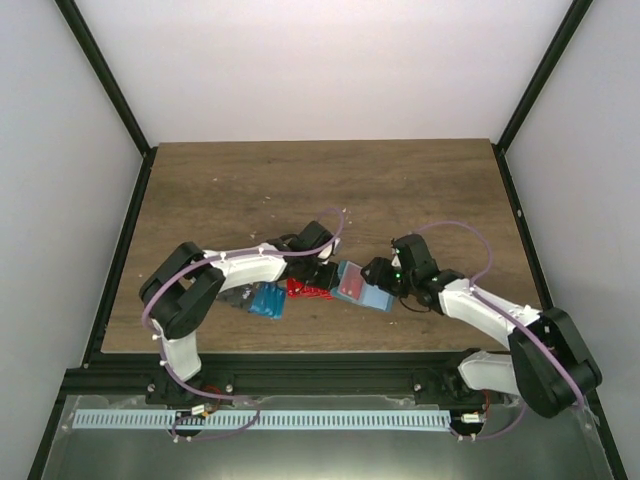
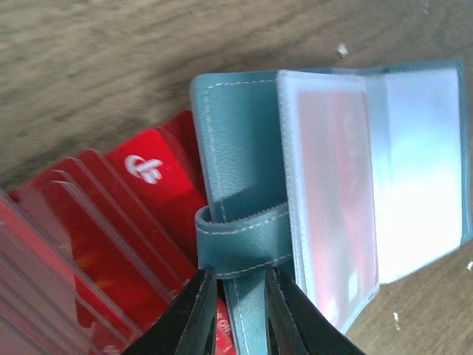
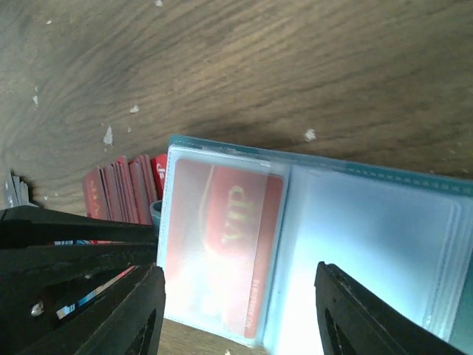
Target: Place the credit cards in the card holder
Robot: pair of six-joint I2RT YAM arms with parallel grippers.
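Note:
The teal card holder (image 1: 360,287) lies open on the table between both grippers. One of its clear sleeves holds a red card (image 3: 229,237). Several loose red cards (image 1: 305,290) are fanned just left of it, then blue cards (image 1: 268,300) and dark ones (image 1: 232,297) under the left arm. My left gripper (image 2: 238,268) sits low at the holder's left edge, its jaws a little apart on either side of the teal strap (image 2: 244,229), with a sliver of gap showing. My right gripper (image 3: 238,268) hovers over the open sleeves, its jaws wide apart and gripping nothing.
The wooden table (image 1: 320,190) stretches away behind the arms. Black frame posts run along its left and right sides. A black rail lines the near edge, with both arm bases on it.

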